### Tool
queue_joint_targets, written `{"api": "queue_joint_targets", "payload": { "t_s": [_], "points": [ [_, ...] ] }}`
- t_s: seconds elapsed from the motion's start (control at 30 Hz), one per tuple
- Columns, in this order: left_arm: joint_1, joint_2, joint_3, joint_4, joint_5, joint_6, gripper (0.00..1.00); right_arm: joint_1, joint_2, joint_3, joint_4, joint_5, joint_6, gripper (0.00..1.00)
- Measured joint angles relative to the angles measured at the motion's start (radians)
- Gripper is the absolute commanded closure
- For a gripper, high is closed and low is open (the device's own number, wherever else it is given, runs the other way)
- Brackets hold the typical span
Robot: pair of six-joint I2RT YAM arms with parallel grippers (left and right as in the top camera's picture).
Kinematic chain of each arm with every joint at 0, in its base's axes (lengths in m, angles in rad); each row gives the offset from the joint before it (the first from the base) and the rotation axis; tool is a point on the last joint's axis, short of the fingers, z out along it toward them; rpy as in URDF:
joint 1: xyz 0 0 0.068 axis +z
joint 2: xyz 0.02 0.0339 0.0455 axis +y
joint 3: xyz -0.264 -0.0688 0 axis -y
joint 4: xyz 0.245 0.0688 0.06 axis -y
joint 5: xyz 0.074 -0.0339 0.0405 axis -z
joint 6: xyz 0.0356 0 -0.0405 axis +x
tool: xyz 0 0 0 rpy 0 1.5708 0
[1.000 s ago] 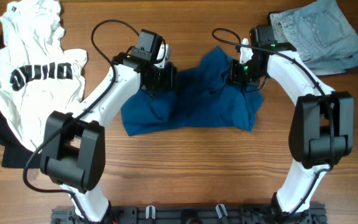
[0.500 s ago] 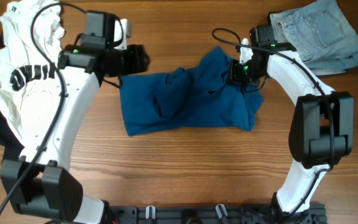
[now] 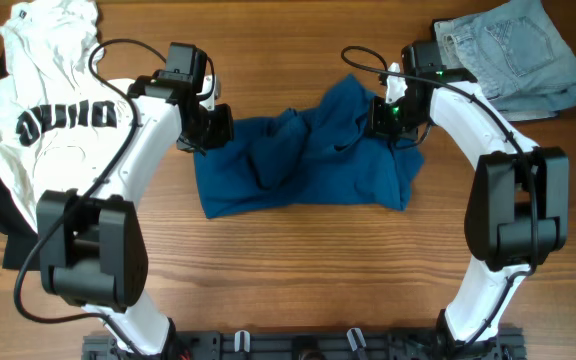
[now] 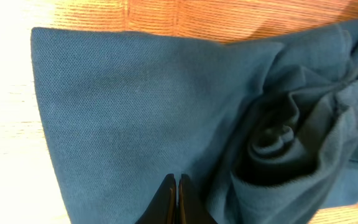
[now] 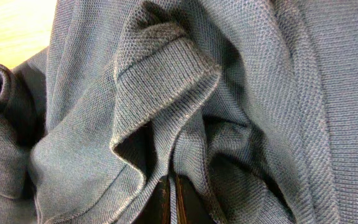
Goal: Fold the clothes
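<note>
Left tool [image 3: 215,128] swung back, shut, above crumpled teal shirt [image 3: 308,172] (right tool [image 3: 385,117] clamps it).

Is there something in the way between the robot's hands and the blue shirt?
No, nothing is in the way. The left gripper is shut with its tips above the blue shirt, and the right gripper is shut on a fold of it.
</note>
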Motion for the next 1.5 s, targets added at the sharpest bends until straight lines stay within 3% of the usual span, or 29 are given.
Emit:
{"api": "queue_joint_targets", "payload": {
  "t_s": [0.7, 1.4, 1.5],
  "points": [
    [-0.167, 0.09, -0.001, 0.095, 0.003, -0.094, 0.96, -0.005, 0.0, 0.0, -0.003, 0.0, 0.0, 0.95],
    [-0.389, 0.09, -0.001, 0.132, 0.132, -0.154, 0.96, -0.076, 0.0, 0.0, -0.011, 0.0, 0.0, 0.95],
    [-0.422, 0.09, -0.001, 0.132, 0.137, -0.157, 0.96, -0.082, 0.0, 0.0, -0.024, -0.005, 0.0, 0.91]
  ]
}}
